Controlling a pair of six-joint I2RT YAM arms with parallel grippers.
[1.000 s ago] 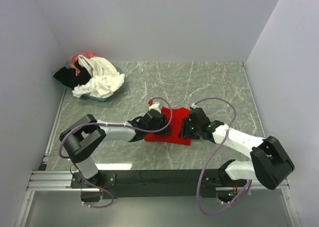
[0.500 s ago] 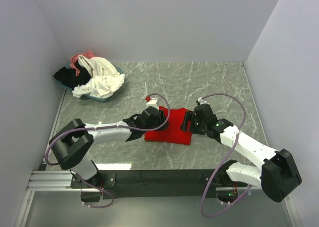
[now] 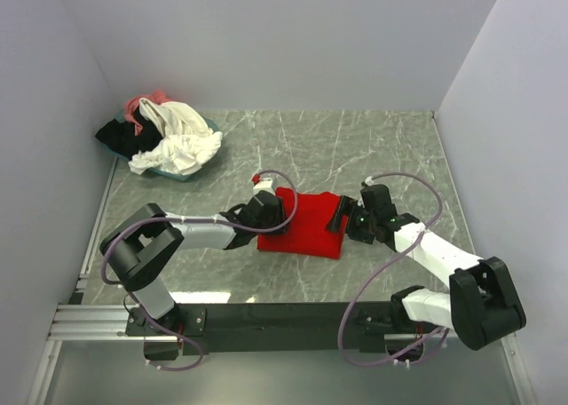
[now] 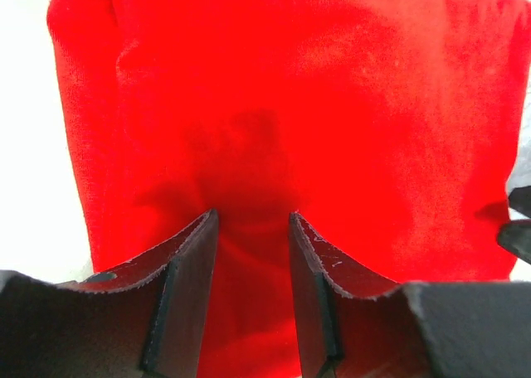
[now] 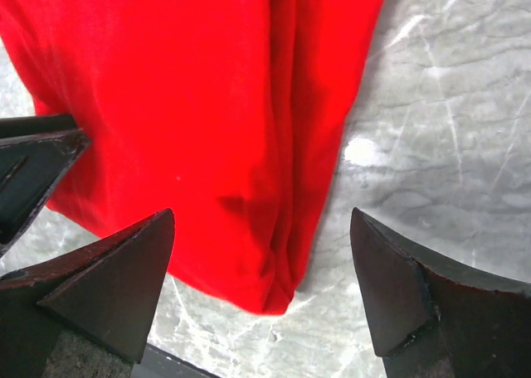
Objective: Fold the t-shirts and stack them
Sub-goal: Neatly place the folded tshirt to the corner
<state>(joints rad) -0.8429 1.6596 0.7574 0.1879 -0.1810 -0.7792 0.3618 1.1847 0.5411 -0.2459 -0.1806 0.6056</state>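
A bright red t-shirt (image 3: 309,226) lies folded into a small rectangle on the marble table. My left gripper (image 3: 266,214) is over its left edge. In the left wrist view that gripper (image 4: 251,216) stands part open, with the red cloth (image 4: 332,104) showing flat in the gap and beyond. My right gripper (image 3: 344,218) is at the shirt's right edge. The right wrist view shows it (image 5: 261,216) wide open, straddling the near corner of the red shirt (image 5: 182,88) without touching it. The other t-shirts, white (image 3: 182,143), black (image 3: 115,137) and pink (image 3: 146,101), lie heaped at the back left.
The heap rests in a teal-rimmed tray (image 3: 173,172) by the left wall. Grey walls close the table on the left, back and right. Bare marble (image 3: 373,147) stretches behind the red shirt. The arms' black base rail (image 3: 284,321) runs along the near edge.
My right gripper has opened wide and moved a little to the right, still at the edge of the red shirt. The left gripper has slid a little to the left. The shirt has stayed in place.
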